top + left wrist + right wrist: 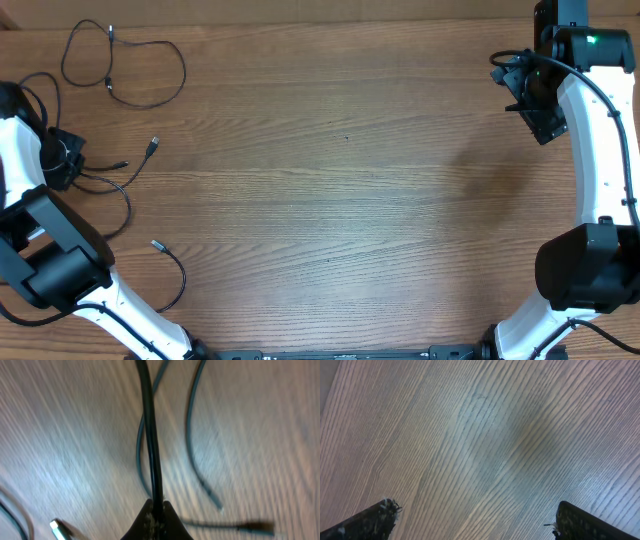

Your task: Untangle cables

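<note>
Over on the far left of the bench (350, 200), the cables (153, 146) were lying loose in a few separate runs, not bunched into a coil. One cord made a big open loop (108, 83) up near the back left corner, well apart from the others. Below it, a second cord ended in a small plug just right of the left arm, and a third one with a silver tip (157, 243) curved down toward the front edge. The left claw (157, 516) was pressed together and pinching a black cord (150, 435) right at its fingertips. In the wrist view that cord ran straight up and away from the claw, above the wood. Two thinner strands (200, 450) lay on the bench behind it, pretty blurry, and another silver plug (57, 529) peeked in at the bottom left, though I couldn't tell which cord it belonged to. The middle of the bench was just wood grain. Way over at the back right, the right claw (475, 510) was spread wide above bare wood, nowhere near any of the cables.
</note>
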